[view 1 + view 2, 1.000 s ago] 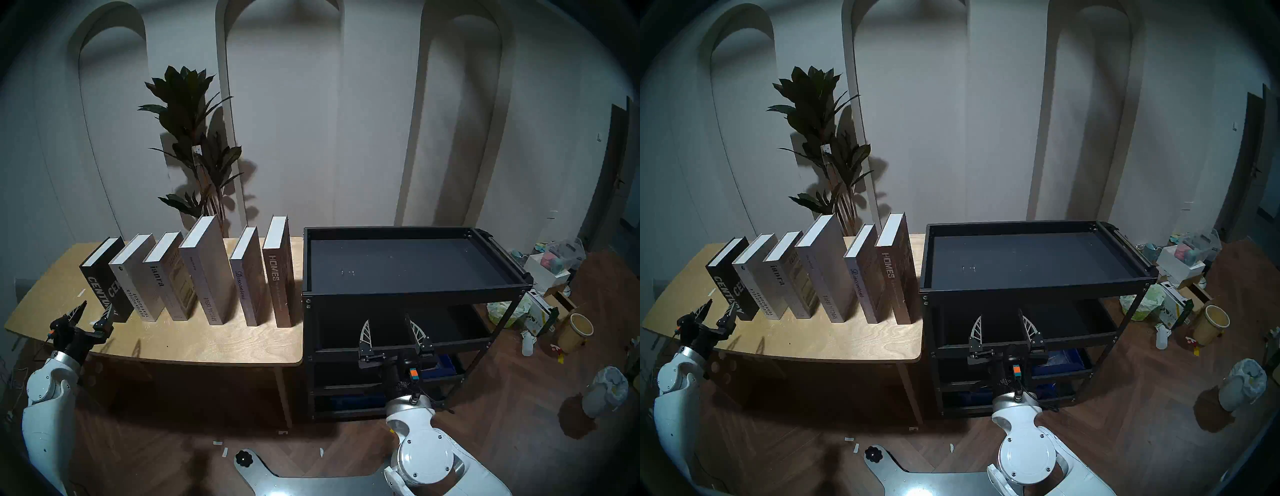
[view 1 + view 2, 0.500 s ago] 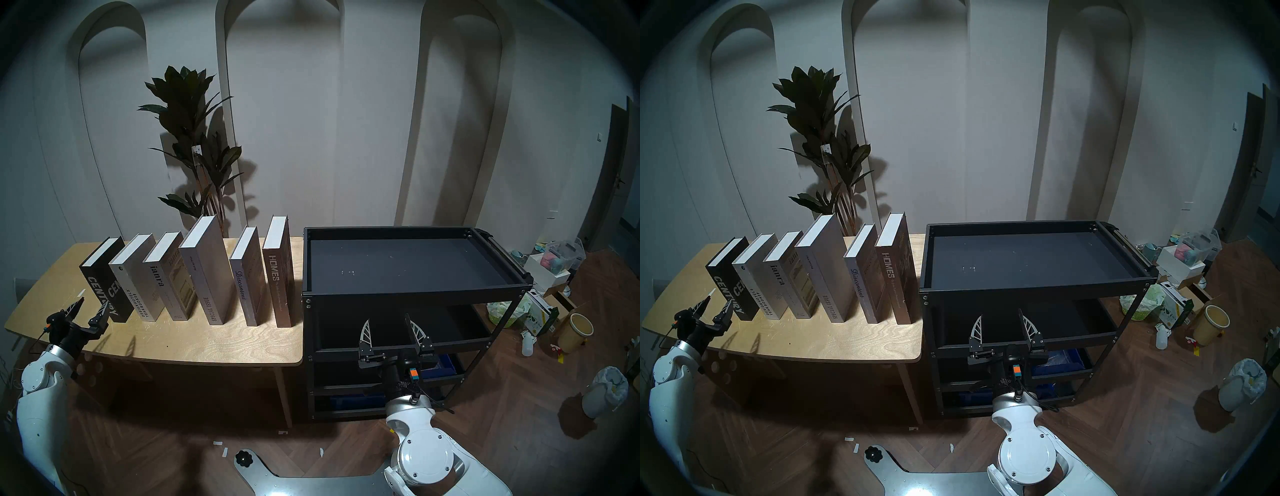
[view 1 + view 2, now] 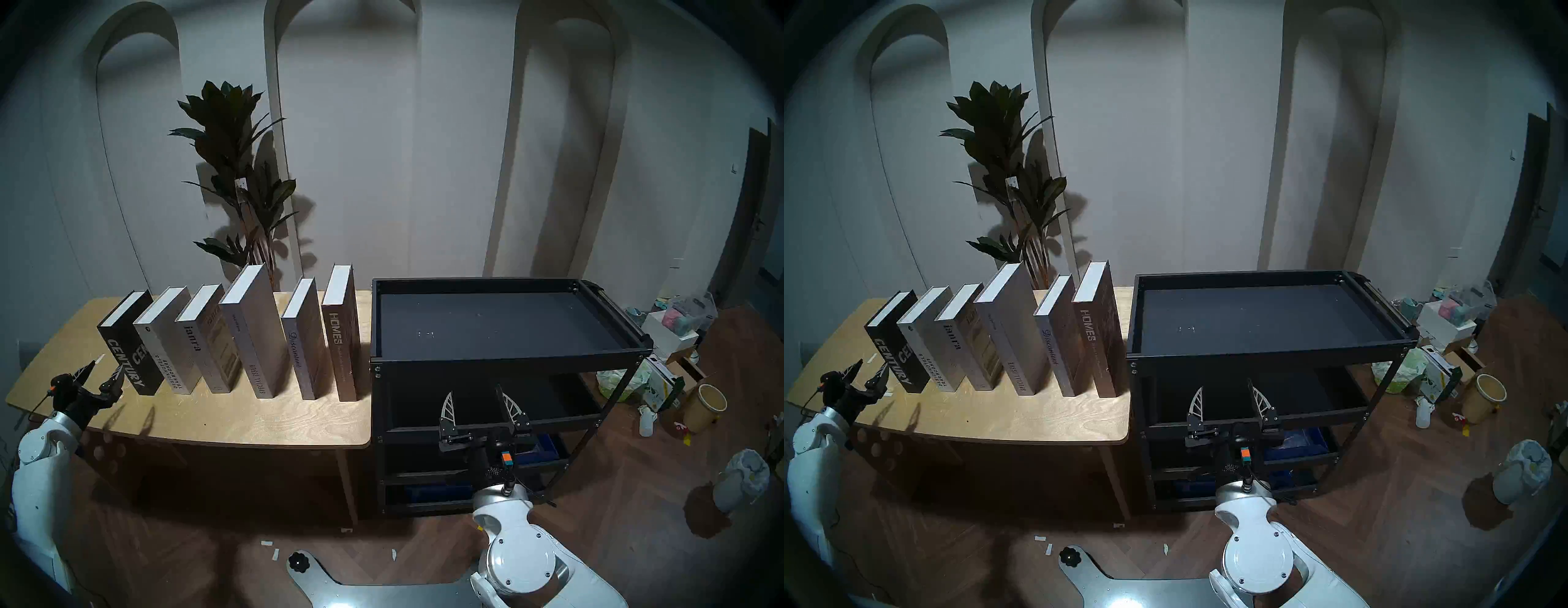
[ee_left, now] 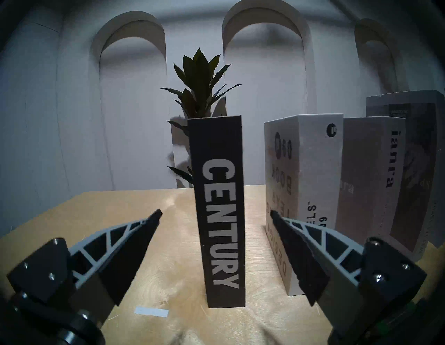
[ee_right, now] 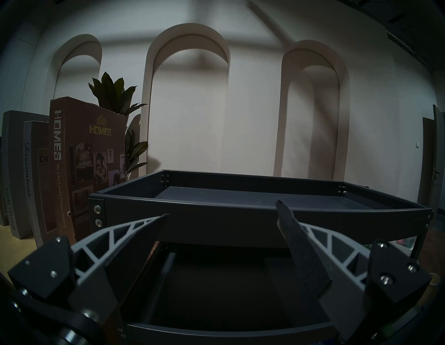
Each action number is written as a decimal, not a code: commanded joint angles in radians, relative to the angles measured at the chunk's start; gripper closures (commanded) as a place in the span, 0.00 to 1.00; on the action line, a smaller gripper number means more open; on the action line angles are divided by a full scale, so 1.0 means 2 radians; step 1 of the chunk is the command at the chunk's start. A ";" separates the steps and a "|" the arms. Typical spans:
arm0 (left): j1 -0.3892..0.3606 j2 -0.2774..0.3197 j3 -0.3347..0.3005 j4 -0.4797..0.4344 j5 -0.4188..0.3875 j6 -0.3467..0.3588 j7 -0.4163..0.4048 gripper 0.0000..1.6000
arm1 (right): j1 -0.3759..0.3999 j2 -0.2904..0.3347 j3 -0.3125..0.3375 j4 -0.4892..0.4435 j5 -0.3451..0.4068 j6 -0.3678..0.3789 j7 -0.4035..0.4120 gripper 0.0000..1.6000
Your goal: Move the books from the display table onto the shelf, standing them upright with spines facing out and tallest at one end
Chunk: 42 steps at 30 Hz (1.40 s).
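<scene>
Several thick books stand upright in a row on the display table [image 3: 254, 420], spines towards me, from black "CENTURY" [image 3: 127, 344] at the left to brown "HOMES" [image 3: 341, 335] at the right. "SPECIAL ISSUE" [image 3: 254, 335] is the tallest. My left gripper [image 3: 105, 368] hovers open over the table's left front, just short of the CENTURY spine [image 4: 219, 216], which stands centred between the spread fingers without touching them. The shelf [image 3: 509, 358] stands to the right of the table with its top tray bare. My right gripper [image 3: 475, 391] is open and holds nothing in front of the shelf, below its top rim [image 5: 240, 216].
A tall potted plant [image 3: 237, 170] stands behind the table. A strip of tape [image 4: 151, 312] lies on the table near the left gripper. Blue bins [image 3: 547, 450] sit on the shelf's lower tiers. Boxes, a bucket [image 3: 706, 405] and a lined bin [image 3: 742, 479] clutter the floor at right.
My left gripper has shifted left and a little back, so it now barely overlaps the CENTURY spine in the head views. It stays open. The right arm has not moved.
</scene>
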 commanded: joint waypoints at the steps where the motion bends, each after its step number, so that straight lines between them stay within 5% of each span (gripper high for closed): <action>1: -0.057 0.034 0.007 0.030 -0.006 0.003 -0.010 0.00 | 0.003 -0.001 0.001 -0.009 0.000 -0.001 0.000 0.00; 10: -0.099 0.030 0.012 0.080 -0.040 0.018 -0.074 0.00 | 0.004 0.002 -0.001 -0.009 0.001 -0.001 -0.003 0.00; 23: -0.119 0.035 0.021 0.171 -0.054 -0.005 -0.185 0.00 | 0.006 0.005 -0.004 -0.010 0.003 0.000 -0.006 0.00; 42: -0.198 0.016 0.069 0.194 -0.009 -0.071 -0.158 0.00 | 0.008 0.010 -0.008 -0.011 0.007 0.000 -0.011 0.00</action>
